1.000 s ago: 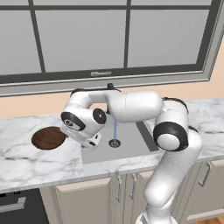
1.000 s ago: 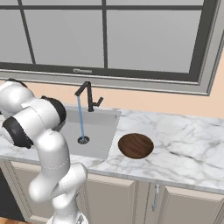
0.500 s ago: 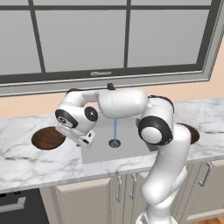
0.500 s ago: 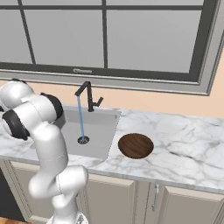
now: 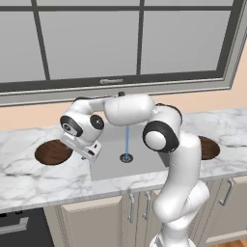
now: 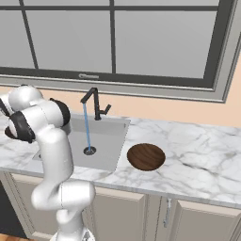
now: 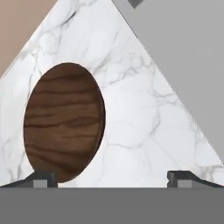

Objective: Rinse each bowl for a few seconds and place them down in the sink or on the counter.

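Note:
One dark-brown wooden bowl (image 5: 53, 152) lies on the white marble counter (image 5: 29, 176) left of the grey sink (image 5: 144, 161). In the hand view this bowl (image 7: 64, 121) sits just beyond my left fingertip (image 7: 43, 178), off to the left of the gap. My gripper (image 5: 81, 147) (image 7: 111, 179) hangs open and empty over the counter strip between that bowl and the sink's left edge. A second bowl (image 6: 146, 156) rests on the counter right of the sink (image 6: 106, 141); the arm partly hides this bowl (image 5: 210, 147) in the left base view.
Water runs in a thin blue stream (image 6: 86, 127) from the black faucet (image 6: 96, 103) to the drain (image 5: 126, 157). A window and a peach wall stand behind the counter. Beige cabinets (image 6: 197, 221) lie below. The sink's edge (image 7: 175, 52) shows at the upper right of the hand view.
The arm has swung left, carrying the hand from the sink's left part to the counter beside the left bowl. The gripper stayed open. The bowls have not moved.

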Controlling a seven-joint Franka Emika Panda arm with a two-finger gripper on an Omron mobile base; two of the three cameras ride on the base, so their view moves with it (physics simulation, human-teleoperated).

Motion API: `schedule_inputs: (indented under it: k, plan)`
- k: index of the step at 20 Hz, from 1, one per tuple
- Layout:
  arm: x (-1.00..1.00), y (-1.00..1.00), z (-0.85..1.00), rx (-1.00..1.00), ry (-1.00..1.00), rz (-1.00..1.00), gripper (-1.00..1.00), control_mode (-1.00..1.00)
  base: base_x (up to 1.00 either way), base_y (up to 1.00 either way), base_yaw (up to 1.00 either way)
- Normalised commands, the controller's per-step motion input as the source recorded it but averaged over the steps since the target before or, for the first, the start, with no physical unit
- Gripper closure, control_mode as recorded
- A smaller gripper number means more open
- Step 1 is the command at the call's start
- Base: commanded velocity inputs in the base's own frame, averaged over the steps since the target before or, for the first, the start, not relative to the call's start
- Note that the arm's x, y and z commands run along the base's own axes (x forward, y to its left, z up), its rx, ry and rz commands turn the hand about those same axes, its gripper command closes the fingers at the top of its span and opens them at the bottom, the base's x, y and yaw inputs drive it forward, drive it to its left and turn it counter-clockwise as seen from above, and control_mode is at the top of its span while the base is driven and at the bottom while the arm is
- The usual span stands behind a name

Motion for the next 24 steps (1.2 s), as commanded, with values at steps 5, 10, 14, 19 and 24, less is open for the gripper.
schedule_inputs:
  k: [5, 10, 14, 19, 24]
  plan:
    - [0.41, 0.06, 0.0, 0.0, 0.06, 0.01, -1.0, -1.0, 0.0, 0.0, 0.0]
    - [0.32, 0.16, -0.02, 0.0, 0.03, 0.0, -1.0, -1.0, 0.0, 0.0, 0.0]
    - [0.14, 0.34, -0.04, -0.05, 0.0, 0.0, -1.0, -1.0, 0.0, 0.0, 0.0]
    - [0.04, 0.37, -0.01, -0.16, 0.0, 0.0, -1.0, -1.0, 0.0, 0.0, 0.0]
    - [0.0, 0.38, -0.04, -0.21, 0.0, 0.01, -1.0, -1.0, 0.0, 0.0, 0.0]
